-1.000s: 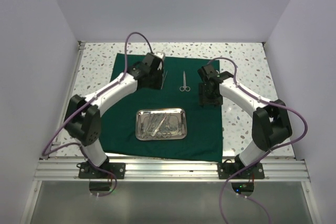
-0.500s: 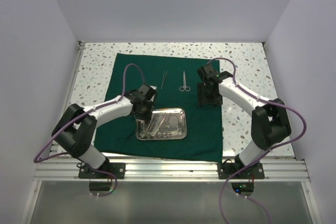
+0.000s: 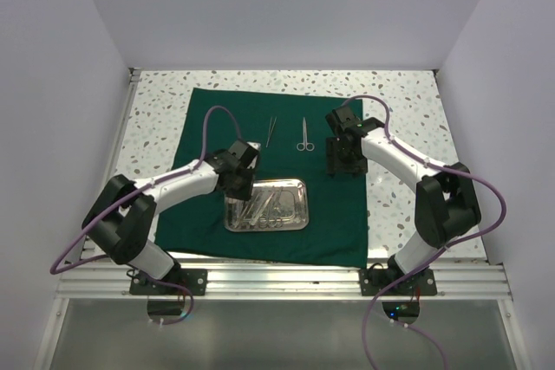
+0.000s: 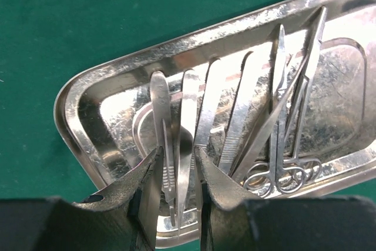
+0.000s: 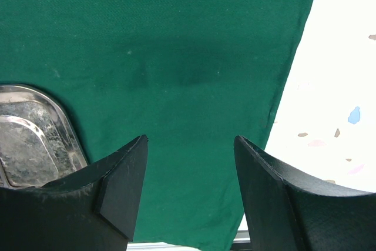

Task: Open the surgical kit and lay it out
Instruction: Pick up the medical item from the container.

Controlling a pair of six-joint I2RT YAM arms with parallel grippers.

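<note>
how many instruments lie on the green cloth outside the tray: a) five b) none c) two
c: only the scissors and the thin tweezers lie on the green cloth beyond the steel tray; the other instruments lie in the tray.

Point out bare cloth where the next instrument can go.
Free: cloth between tray and its right edge; far-left corner, left of the tweezers. Narrow strip between scissors and right fingers. Crowded: tray, left fingers among instruments.
</note>
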